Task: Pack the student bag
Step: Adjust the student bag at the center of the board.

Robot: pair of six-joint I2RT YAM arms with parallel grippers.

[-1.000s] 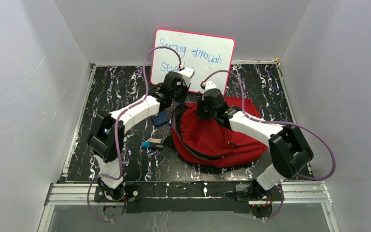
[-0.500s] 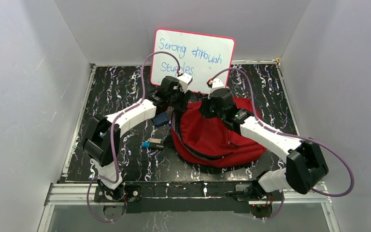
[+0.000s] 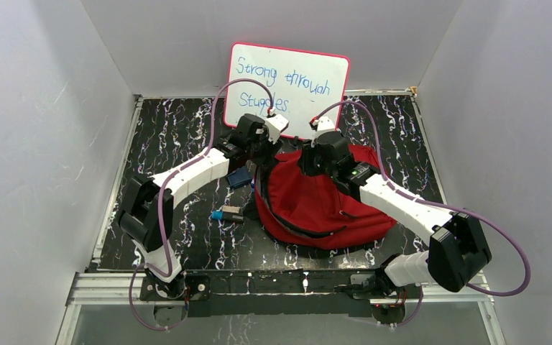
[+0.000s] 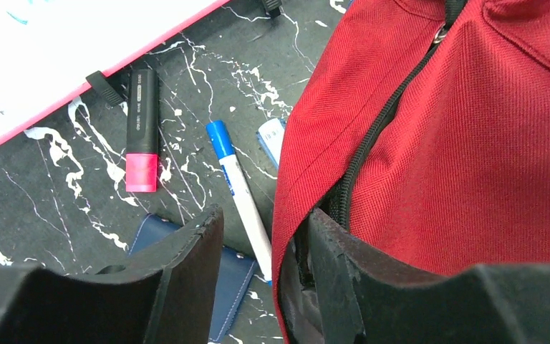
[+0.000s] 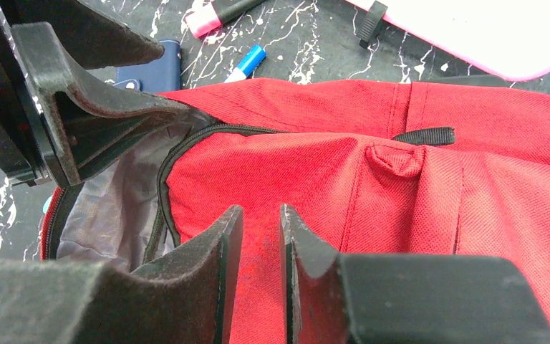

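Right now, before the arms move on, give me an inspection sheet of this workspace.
Surface: black table with white veining.
Job's things: student bag, red, zipper open, grey lining showing, its top rising to a peak.
Clutter: pink highlighter, blue-capped marker and navy case lie beside the bag on the left arm's side; small blue-ended item nearer the arms; whiteboard stands at the back.
Grippers: left gripper open, straddling the bag's open rim; right gripper slightly open and empty above the bag, as far as can be seen.
Cables: purple cables loop above both arms; no snag seen.
Surroundings: pale walls; metal rail at the near edge.
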